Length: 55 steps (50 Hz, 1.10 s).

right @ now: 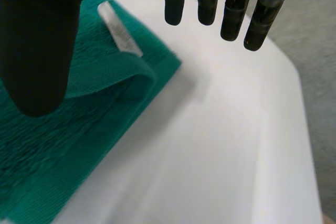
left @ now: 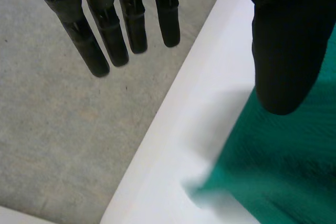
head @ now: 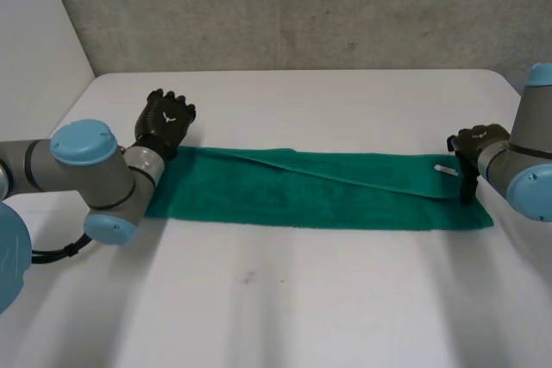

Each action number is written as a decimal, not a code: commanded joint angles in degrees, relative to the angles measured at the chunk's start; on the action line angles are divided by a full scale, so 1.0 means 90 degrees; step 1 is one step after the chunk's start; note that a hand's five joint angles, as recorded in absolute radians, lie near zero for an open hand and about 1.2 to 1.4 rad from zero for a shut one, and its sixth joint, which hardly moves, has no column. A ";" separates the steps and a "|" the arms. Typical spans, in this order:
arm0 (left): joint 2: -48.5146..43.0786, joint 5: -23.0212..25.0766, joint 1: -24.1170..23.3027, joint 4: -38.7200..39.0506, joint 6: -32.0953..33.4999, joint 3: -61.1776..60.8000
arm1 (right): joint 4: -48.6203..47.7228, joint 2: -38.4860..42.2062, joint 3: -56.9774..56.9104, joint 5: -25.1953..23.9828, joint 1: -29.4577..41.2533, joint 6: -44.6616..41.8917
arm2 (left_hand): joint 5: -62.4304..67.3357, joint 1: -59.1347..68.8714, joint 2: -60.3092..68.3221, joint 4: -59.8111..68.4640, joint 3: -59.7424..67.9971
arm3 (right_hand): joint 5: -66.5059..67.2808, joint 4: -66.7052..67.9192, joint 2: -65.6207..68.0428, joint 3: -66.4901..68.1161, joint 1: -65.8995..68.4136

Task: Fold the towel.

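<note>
1. Towel [head: 319, 191]: green terry, one long narrow strip lying flat on the white table [head: 345, 299], its long axis running side to side.
2. Folded lengthwise. The upper layer's edge slants from the far corner at the robot's left end toward the near edge at the right end.
3. White label [head: 445, 170] sits on top at the right end, near the far corner. The fold bulges slightly there.

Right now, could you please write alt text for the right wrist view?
The right robot hand hangs open at the corner of a green towel with a white label, lying on a white table.
</note>
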 commanded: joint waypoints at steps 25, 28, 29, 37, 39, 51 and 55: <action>0.1270 -0.0117 0.0092 0.0103 -0.0278 -0.1295 | 0.0700 -0.1541 0.2157 -0.2122 -0.0089 0.0579 | -0.1148 -0.1038 -0.1172 -0.1158 -0.1229 | 0.7383 0.7424 0.7507 0.7561 0.7619; 0.1261 -0.0117 0.0092 0.0093 -0.0278 -0.1335 | 0.0711 -0.1082 0.1874 -0.2113 -0.0098 0.0579 | -0.1148 -0.1038 -0.1172 -0.1158 -0.1229 | 0.7395 0.7436 0.7519 0.7574 0.7631; 0.1251 -0.0117 0.0092 0.0093 -0.0269 -0.1335 | 0.0691 -0.1022 0.1815 -0.2103 -0.0108 0.0579 | -0.1148 -0.1038 -0.1172 -0.1158 -0.1229 | 0.7395 0.7436 0.7519 0.7574 0.7631; 0.1251 -0.0127 0.0092 0.0084 -0.0269 -0.1345 | 0.0145 -0.0573 0.1102 -0.1791 -0.0079 0.0822 | -0.1148 -0.1038 -0.1172 -0.1158 -0.1229 | 0.2859 0.2900 0.2983 0.3038 0.3095; 0.1251 -0.0127 0.0092 0.0084 -0.0269 -0.1345 | -0.0167 -0.0563 0.1053 -0.1645 -0.0079 0.0988 | -0.1148 -0.1038 -0.1172 -0.1158 -0.1229 | 0.0069 0.0110 0.0193 0.0247 0.0305; 0.1299 -0.0234 0.0102 0.0064 -0.0269 -0.1393 | -0.1126 -0.1139 0.1355 -0.1224 -0.0089 0.1487 | -0.1129 -0.1019 -0.1154 -0.1139 -0.1210 | -0.0382 -0.0342 -0.0259 -0.0204 -0.0147; 0.1329 -0.0293 0.0121 0.0064 -0.0269 -0.1491 | -0.0629 -0.1158 0.1793 -0.1341 -0.0166 0.1342 | -0.1148 -0.1038 -0.1172 -0.1158 -0.1229 | -0.0057 -0.0016 0.0067 0.0121 0.0178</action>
